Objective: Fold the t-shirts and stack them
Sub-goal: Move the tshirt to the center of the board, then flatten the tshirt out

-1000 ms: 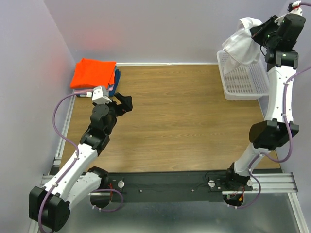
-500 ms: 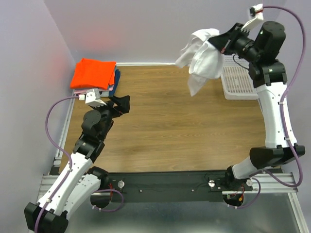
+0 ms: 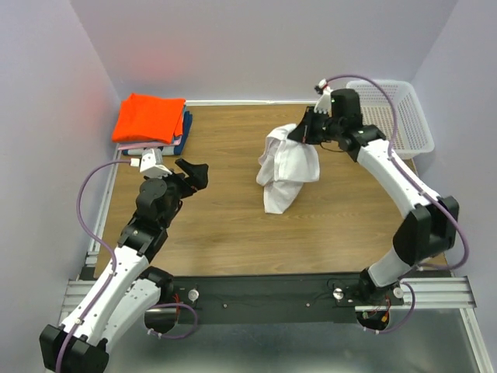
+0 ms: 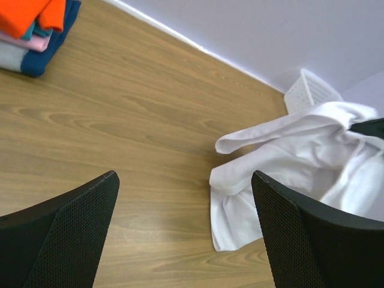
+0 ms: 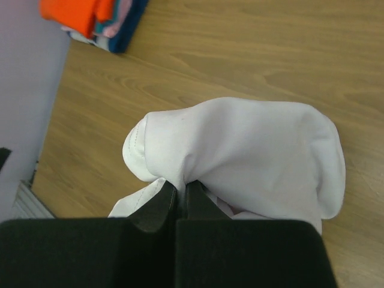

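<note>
A crumpled white t-shirt (image 3: pixel 286 167) hangs over the middle of the table, its lower end touching the wood. My right gripper (image 3: pixel 299 134) is shut on a pinch of its cloth (image 5: pixel 240 156) at the top. In the left wrist view the same white t-shirt (image 4: pixel 288 174) lies to the right. My left gripper (image 3: pixel 196 172) stands open to the left of it, nothing between its fingers (image 4: pixel 72 228). A folded stack sits at the back left corner: an orange t-shirt (image 3: pixel 149 116) on top, a dark blue one (image 3: pixel 183 134) under it.
A white mesh basket (image 3: pixel 404 116) stands at the back right against the wall. The purple walls close in on the left, back and right. Bare wood lies between the left gripper and the white shirt.
My right arm has swung the white t-shirt from above the basket leftward and down to the table's middle. The left arm has barely shifted.
</note>
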`<state>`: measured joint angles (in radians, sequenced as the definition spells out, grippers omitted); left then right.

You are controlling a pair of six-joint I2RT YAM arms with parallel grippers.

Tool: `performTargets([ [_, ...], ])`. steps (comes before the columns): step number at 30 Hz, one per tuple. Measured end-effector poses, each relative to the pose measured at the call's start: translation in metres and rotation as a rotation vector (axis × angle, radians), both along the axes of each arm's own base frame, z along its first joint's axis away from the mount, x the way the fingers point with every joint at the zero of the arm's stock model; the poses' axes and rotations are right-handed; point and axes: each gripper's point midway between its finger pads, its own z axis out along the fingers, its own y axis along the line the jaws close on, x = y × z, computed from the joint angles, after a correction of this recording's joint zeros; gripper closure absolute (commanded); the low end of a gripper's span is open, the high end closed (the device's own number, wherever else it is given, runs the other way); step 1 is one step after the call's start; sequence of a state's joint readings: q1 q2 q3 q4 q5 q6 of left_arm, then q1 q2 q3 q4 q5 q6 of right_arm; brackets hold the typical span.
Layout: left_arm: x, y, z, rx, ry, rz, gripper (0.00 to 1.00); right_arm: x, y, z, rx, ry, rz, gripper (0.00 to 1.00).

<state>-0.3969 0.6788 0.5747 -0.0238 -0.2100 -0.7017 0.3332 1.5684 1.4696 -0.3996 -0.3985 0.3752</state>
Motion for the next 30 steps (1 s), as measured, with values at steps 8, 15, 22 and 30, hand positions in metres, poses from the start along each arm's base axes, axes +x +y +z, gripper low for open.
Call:
performTargets([
  [8,0.009,-0.004,-0.044,0.048,0.135,0.001,0.02,0.029,-0.018,-0.133,-0.194,0.215,-0.117,0.00],
  [15,0.013,-0.008,-0.065,0.070,0.197,-0.008,0.02,0.040,-0.034,-0.136,-0.293,0.164,-0.217,0.00],
  [22,0.019,-0.015,-0.075,0.072,0.214,-0.030,0.01,-0.009,-0.018,-0.118,-0.383,0.057,-0.262,0.00],
  [30,0.026,-0.035,-0.095,0.069,0.250,-0.115,0.02,-0.086,0.007,-0.172,-0.470,0.135,-0.227,0.02],
])
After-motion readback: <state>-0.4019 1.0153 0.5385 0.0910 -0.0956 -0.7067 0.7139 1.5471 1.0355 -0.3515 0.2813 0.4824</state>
